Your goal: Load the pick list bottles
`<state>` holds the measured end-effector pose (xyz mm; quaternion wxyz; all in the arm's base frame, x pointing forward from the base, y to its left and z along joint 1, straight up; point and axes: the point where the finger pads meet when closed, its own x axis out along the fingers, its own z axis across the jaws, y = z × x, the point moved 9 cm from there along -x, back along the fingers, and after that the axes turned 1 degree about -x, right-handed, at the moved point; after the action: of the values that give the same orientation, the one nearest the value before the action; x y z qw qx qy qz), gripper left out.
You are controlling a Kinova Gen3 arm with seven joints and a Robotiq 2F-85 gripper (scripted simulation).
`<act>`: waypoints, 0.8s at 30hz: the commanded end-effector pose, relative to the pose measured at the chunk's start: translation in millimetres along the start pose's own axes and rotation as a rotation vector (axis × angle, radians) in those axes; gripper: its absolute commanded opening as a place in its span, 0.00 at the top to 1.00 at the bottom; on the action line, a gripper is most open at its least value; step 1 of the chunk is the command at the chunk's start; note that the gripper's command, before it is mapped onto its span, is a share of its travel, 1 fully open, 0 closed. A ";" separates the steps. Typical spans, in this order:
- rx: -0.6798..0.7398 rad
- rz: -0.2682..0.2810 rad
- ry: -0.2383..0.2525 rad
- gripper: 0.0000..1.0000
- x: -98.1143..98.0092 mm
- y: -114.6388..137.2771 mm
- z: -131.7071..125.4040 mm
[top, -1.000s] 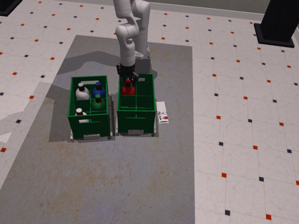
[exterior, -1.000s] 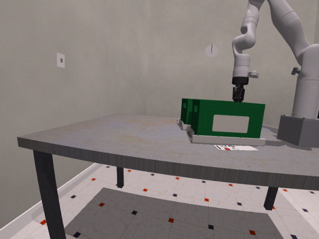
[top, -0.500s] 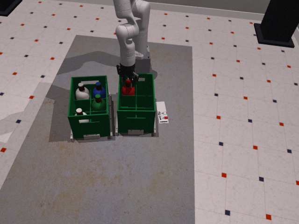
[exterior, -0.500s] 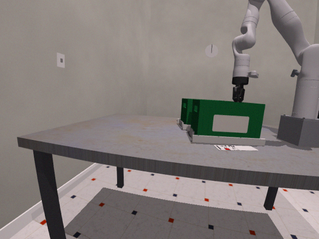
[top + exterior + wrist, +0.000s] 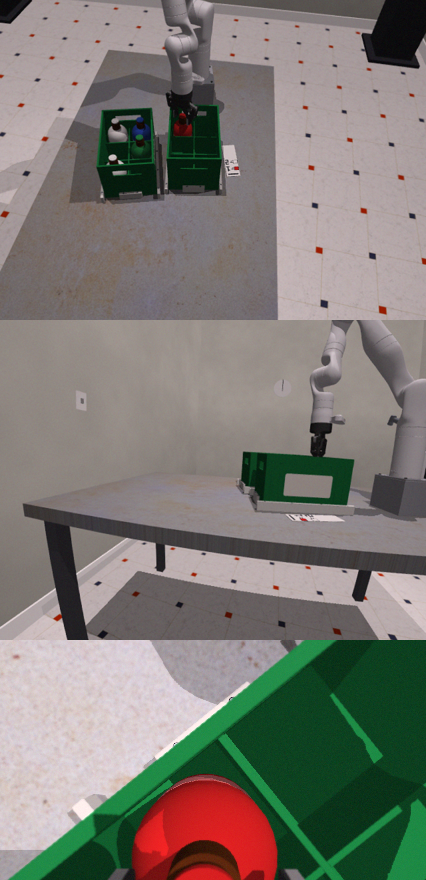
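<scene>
On the bench (image 5: 144, 248), two green crates stand side by side, each in a pale tray. The left crate (image 5: 103, 172) holds four bottles: a white one (image 5: 114, 164) in its nearest cell, a green one (image 5: 140, 148) behind it on the right, and at the back another white one (image 5: 117, 131) and a blue one (image 5: 140, 129). The right crate (image 5: 194, 172) has bare near cells and one bottle, the red bottle (image 5: 182, 127), standing upright in its far left cell. Beside this crate's right wall lies the pick list (image 5: 231, 160), a white strip with small marks, one of them red; its figures are too small to read surely.

The red bottle has a rounded red body, a brown neck and a red cap. The gripper (image 5: 182, 111) hangs straight above it, at the crate's far rim, fingers spread to either side of the cap and off the bottle, grasping nothing. In the wrist view the red bottle (image 5: 205, 832) fills the lower middle, right under the gripper.
</scene>
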<state>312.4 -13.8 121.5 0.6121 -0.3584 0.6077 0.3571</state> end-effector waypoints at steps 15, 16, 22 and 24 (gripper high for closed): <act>0.000 -0.001 0.000 0.33 -34.9 -0.2 0.1; 0.000 -0.001 0.000 0.33 -37.6 -0.2 0.1; 0.000 -0.001 0.000 0.33 -53.6 -0.2 0.1; 0.000 -0.001 0.000 0.33 -56.3 -0.2 0.1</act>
<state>312.0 -13.7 175.9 0.6122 -0.3588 0.6076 0.3567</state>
